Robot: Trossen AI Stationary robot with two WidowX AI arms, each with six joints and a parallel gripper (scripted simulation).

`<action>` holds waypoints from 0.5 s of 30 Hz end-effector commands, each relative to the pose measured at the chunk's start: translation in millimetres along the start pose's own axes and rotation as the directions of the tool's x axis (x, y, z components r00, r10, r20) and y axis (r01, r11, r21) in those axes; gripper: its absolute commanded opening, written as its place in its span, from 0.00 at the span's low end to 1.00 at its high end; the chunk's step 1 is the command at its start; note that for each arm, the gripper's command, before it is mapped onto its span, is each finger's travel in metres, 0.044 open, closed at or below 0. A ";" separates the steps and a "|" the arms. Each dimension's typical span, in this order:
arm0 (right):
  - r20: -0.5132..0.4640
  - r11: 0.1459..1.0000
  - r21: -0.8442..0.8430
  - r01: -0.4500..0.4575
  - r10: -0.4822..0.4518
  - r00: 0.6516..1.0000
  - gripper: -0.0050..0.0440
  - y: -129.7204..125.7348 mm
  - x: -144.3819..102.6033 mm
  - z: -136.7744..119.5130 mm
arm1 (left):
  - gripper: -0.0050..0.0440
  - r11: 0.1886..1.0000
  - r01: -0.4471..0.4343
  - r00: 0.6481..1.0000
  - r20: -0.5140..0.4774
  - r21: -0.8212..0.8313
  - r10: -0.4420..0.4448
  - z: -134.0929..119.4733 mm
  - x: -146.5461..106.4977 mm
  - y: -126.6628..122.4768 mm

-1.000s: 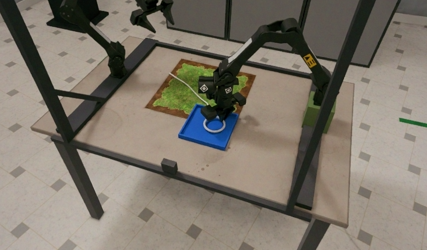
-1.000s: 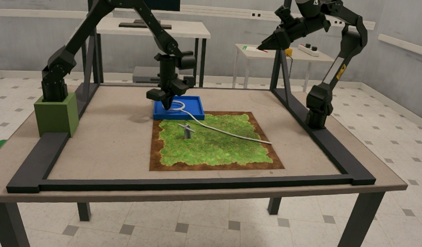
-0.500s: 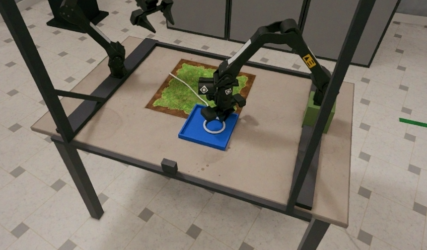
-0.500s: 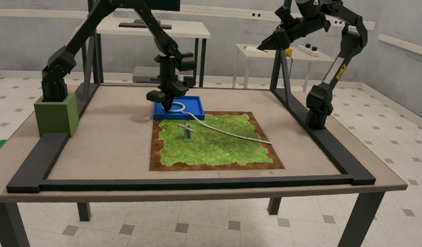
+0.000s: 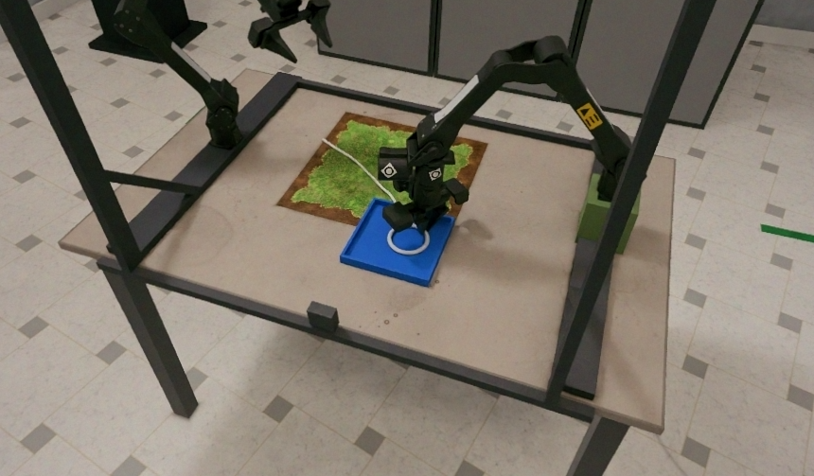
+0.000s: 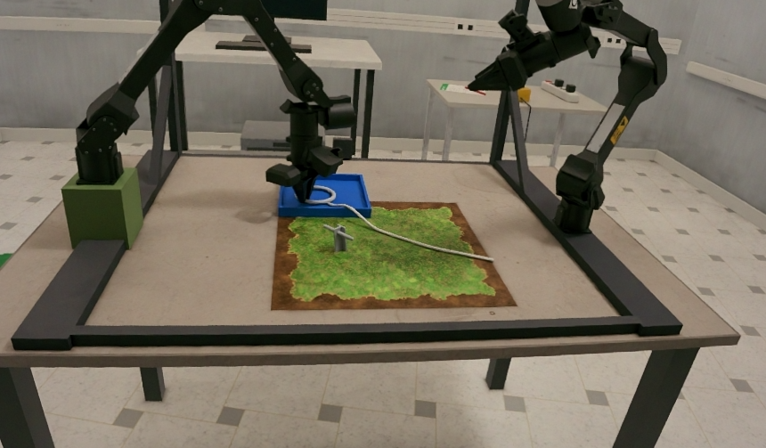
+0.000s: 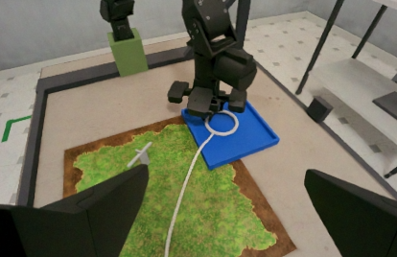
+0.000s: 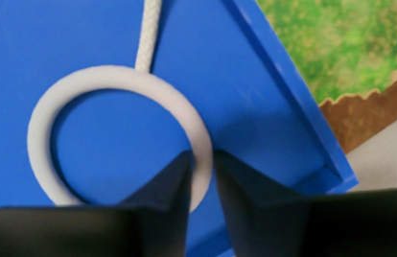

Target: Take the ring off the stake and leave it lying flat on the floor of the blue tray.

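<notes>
The white ring [image 5: 408, 252] [image 6: 333, 196] [image 7: 237, 124] [image 8: 39, 139] lies flat on the floor of the blue tray [image 5: 360, 252] [image 6: 353, 194] [image 7: 252, 144] [image 8: 223, 58]. Its white cord [image 6: 418, 241] [image 7: 187, 177] [image 8: 148, 38] runs over the tray wall onto the mat. The grey stake [image 6: 339, 239] [image 7: 143, 156] stands bare, with a crossbar at its top. My right gripper [image 6: 305, 199] [image 8: 202, 158] points down into the tray. It is slightly open, its fingertips close on either side of the ring's band. My left gripper [image 5: 312, 53] [image 7: 225, 174] is wide open and empty, high above the table.
The green and brown mat [image 6: 281, 296] lies beside the tray. The right arm stands on a green block [image 5: 603, 219] [image 6: 101, 211]. A dark frame borders the table, with uprights at its corners. A small dark box [image 5: 323, 316] sits on the frame.
</notes>
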State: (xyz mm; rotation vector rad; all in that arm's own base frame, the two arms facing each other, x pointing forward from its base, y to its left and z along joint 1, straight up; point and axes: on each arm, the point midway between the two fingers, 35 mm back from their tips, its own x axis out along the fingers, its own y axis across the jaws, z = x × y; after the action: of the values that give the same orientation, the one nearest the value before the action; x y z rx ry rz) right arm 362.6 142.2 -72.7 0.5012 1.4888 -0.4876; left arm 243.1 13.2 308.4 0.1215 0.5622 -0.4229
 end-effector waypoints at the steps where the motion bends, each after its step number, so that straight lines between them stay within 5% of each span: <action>1: 0.018 1.000 0.003 -0.029 0.029 0.999 0.40 6.6 -10.6 4.3 | 1.00 1.000 -0.008 1.000 0.013 0.013 0.008 5.2 -3.9 -0.4; 15: 0.031 0.999 0.007 -0.049 0.049 0.998 0.40 11.2 -32.2 7.1 | 1.00 1.000 -0.008 1.000 0.013 0.013 0.008 5.2 -3.9 -0.4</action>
State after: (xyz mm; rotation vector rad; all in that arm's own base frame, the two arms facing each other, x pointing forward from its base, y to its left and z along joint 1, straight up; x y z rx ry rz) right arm 360.0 141.2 -69.3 0.4961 1.4976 -0.4940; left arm 243.1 13.2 308.4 0.1215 0.5622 -0.4229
